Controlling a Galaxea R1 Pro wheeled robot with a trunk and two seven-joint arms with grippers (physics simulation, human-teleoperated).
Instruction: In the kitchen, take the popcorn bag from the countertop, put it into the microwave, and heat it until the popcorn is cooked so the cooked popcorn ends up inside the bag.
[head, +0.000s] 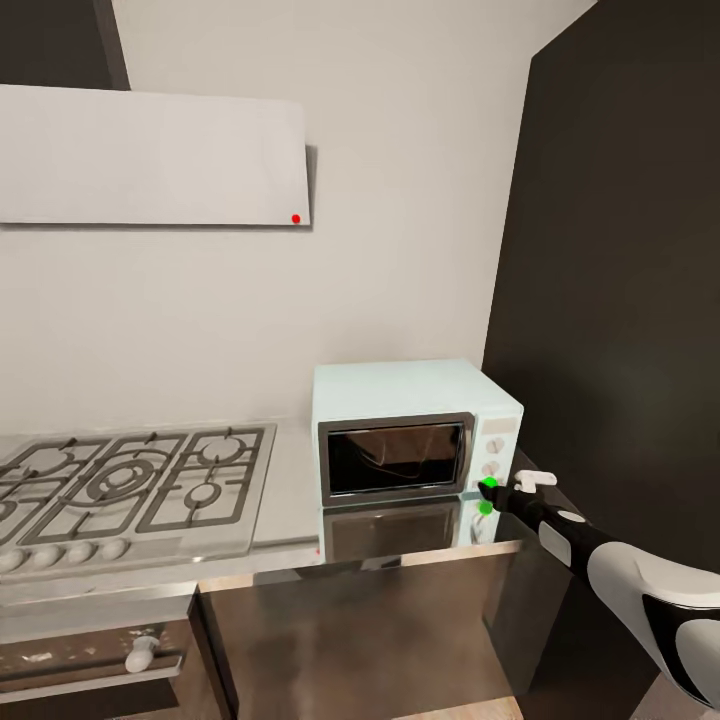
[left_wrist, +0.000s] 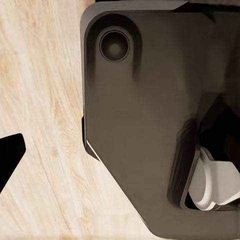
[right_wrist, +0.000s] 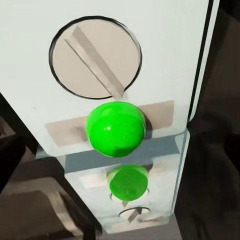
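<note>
The pale-blue microwave (head: 400, 400) stands on the grey countertop (head: 290, 480) with its dark glass door closed. My right gripper (head: 492, 489) reaches its right side panel, fingers spread apart just under the lowest knob (head: 491, 468). A green ball (head: 488, 485) marks a spot on the microwave's control panel. In the right wrist view that ball (right_wrist: 116, 128) sits right below a round knob (right_wrist: 95, 57) on the microwave panel (right_wrist: 165, 50), and its mirror image (right_wrist: 128, 182) shows in the glossy countertop. The popcorn bag and popcorn are hidden. A dark finger (left_wrist: 9, 156) of my left gripper hangs over the wooden floor (left_wrist: 40, 100).
A grey gas hob (head: 120, 485) lies left of the microwave, under a white hood (head: 150, 155). A tall dark cabinet (head: 620, 300) stands a little way from the microwave's right side. A built-in oven (head: 90, 660) sits below the hob. My dark base (left_wrist: 145, 125) shows in the left wrist view.
</note>
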